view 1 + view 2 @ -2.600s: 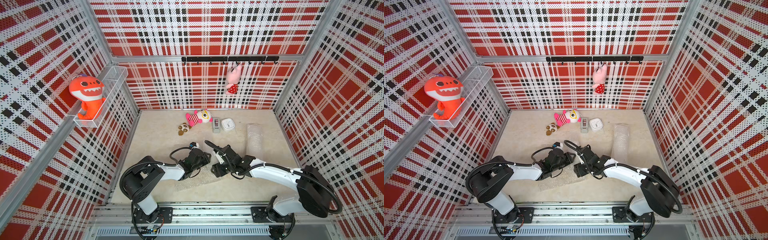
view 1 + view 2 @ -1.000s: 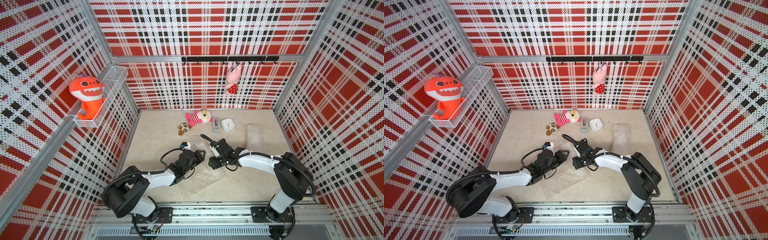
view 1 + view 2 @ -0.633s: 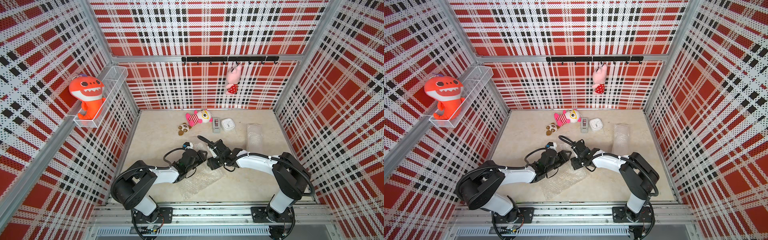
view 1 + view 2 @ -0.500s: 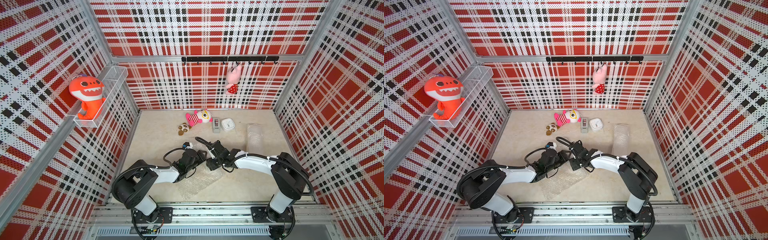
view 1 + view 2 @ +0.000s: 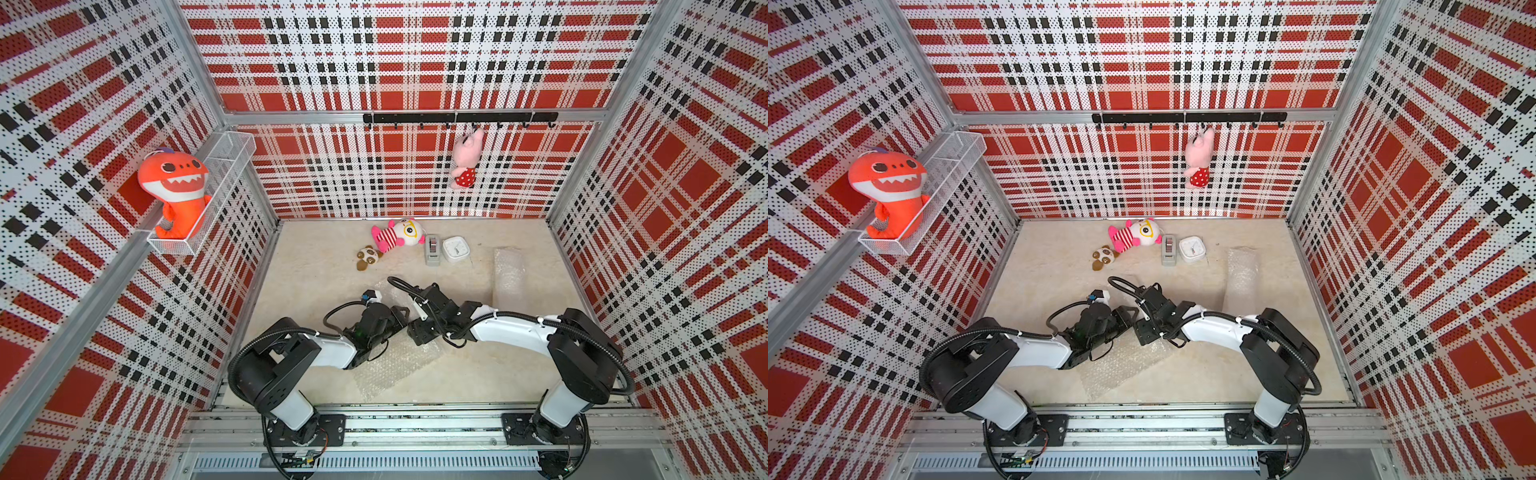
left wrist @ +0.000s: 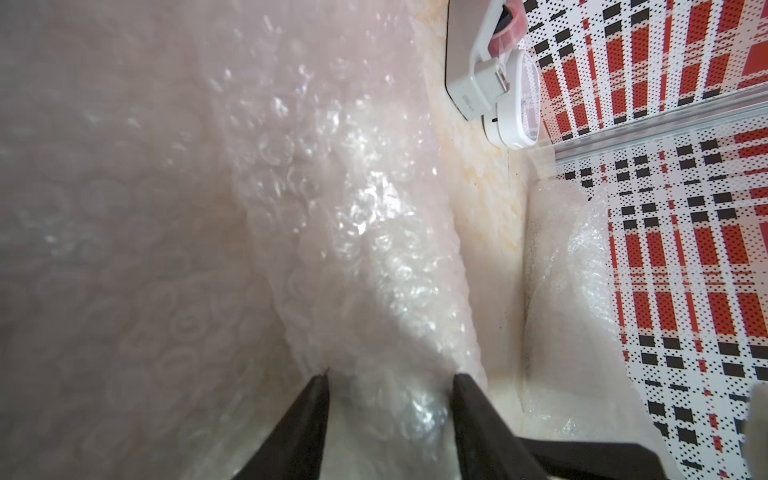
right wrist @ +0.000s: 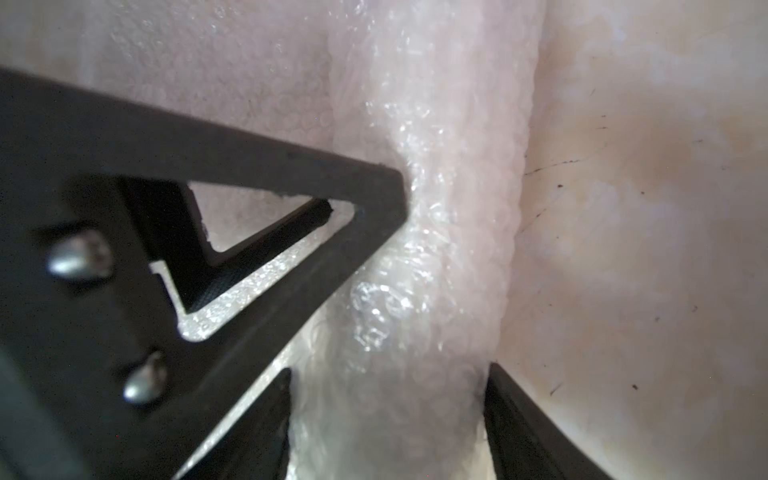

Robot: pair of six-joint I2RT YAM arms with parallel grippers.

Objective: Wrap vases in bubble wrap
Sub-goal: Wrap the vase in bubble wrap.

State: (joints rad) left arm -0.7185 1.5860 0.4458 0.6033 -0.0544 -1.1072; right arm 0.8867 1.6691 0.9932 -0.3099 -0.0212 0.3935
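Bubble-wrap roll (image 6: 374,257) lies on the table (image 5: 478,374), long axis toward its back edge; left gripper (image 6: 388,378) clamps it, right gripper (image 7: 386,370) straddles it, grip unclear

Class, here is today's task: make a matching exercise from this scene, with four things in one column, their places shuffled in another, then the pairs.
Things:
1 orange shark plush
2 pink plush
3 white clock
4 far bubble wrap

Places:
A hanging from the hook rail
B alone on the table
C in the wire shelf
D beside the tape dispenser

Pairs: 1-C, 2-A, 3-D, 4-B
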